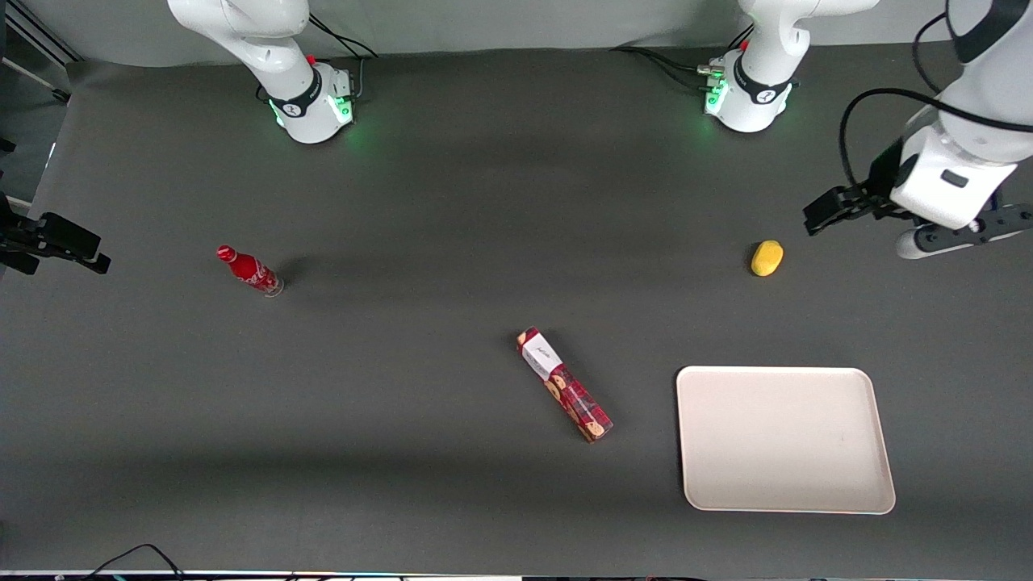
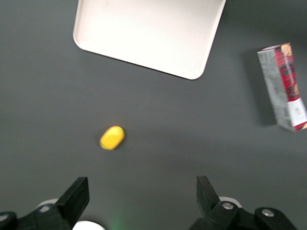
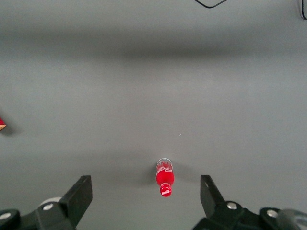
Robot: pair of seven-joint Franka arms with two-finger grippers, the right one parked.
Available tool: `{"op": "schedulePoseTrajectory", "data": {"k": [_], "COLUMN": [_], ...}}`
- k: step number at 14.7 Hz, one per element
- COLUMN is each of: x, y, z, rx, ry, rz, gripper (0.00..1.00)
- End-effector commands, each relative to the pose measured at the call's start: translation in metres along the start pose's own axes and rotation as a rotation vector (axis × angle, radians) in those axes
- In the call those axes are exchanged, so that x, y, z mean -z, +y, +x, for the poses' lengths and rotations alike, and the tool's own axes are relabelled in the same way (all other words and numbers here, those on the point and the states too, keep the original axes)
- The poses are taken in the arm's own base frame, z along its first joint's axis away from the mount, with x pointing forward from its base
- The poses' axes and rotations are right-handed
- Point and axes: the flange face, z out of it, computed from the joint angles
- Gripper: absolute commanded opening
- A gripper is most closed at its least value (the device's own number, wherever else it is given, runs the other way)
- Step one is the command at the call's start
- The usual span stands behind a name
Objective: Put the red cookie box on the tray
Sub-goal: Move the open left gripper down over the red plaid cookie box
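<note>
The two black fingers [image 2: 76, 197] of the left arm's gripper [image 2: 141, 199] are spread wide apart, empty, above the dark counter [image 1: 452, 210] near a small yellow oval object [image 1: 767, 257], while the long dark-red plaid cookie box [image 1: 564, 384] lies flat just beside the large cream-white rectangular tray [image 1: 855, 484].

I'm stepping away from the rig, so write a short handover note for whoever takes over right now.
Gripper: jaws open, empty, raised above the table at the working arm's end, near the yellow object.
Red cookie box: lying flat on the table, beside the tray, not touching it.
Tray: nothing on it.
Done: nothing yet; box untouched.
Left: reach the box, grasp it, lift it, set it on the tray.
</note>
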Motion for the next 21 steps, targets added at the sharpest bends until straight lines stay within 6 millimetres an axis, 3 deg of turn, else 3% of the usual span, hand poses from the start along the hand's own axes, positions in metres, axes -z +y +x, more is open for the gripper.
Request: {"op": "schedulePoseTrajectory", "data": {"k": [1, 5, 6, 11, 14, 21], "x": [-0.003, -0.019, -0.036, -0.098, -0.140, -0.225], "y": [0.043, 0.091, 0.131, 0.212, 0.244, 0.321], "z": [-0.001, -0.010, -0.015, -0.010, 0.003, -0.001], "rx": [0.174, 0.296, 0.383, 0.527, 0.562, 0.570], "ry": [-0.023, -0.040, -0.036, -0.026, -0.027, 0.049], "rz": [-0.026, -0.036, -0.062, -0.088, -0.078, -0.140], "gripper": [1.00, 1.00, 1.00, 1.00, 1.00, 1.00]}}
